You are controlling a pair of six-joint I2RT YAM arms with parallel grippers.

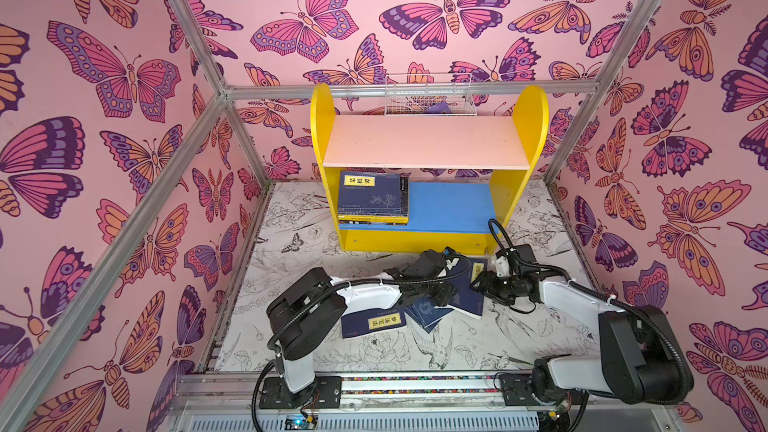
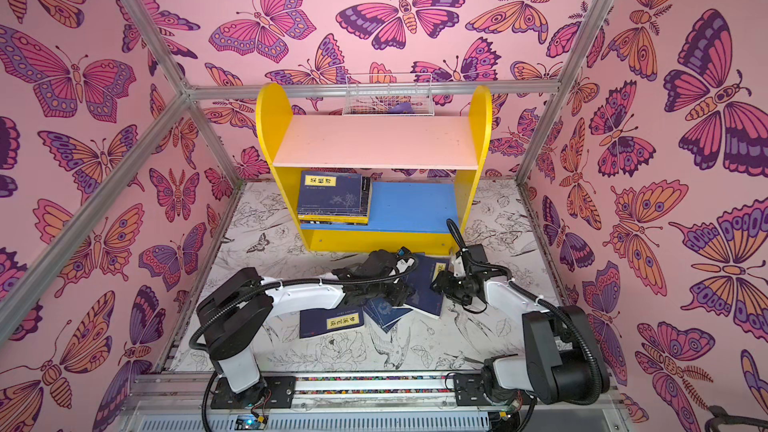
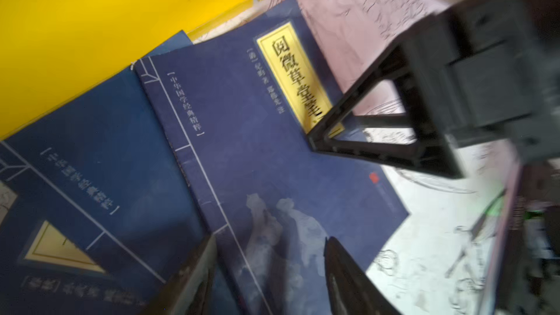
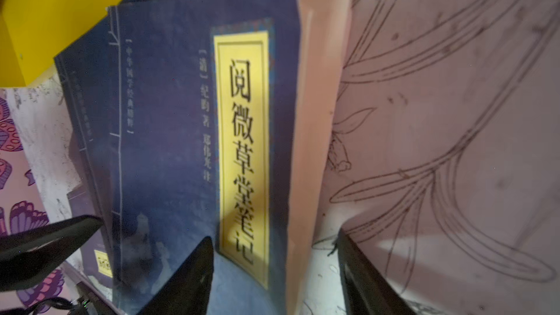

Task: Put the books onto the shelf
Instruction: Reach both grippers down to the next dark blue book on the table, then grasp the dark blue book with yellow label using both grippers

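Two grippers meet at one navy paperback (image 1: pixel 467 288) tilted among loose books near the tabletop's middle, before the shelf (image 1: pixel 428 172). The right gripper (image 4: pixel 272 271) straddles its page edge and the left gripper (image 3: pixel 269 271) its cover, both parted, neither yet clamped. Closing unevenly may bend the cover or drag the navy book beneath (image 3: pixel 91 159).

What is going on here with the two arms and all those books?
Two robot arms are shelving books. A stack already lies on the shelf's blue lower board; the pink upper board is bare. Both grippers work on one navy book on the table: the right gripper straddles its page edge, jaws open, and the left gripper hangs over its cover. Other books lie nearby.
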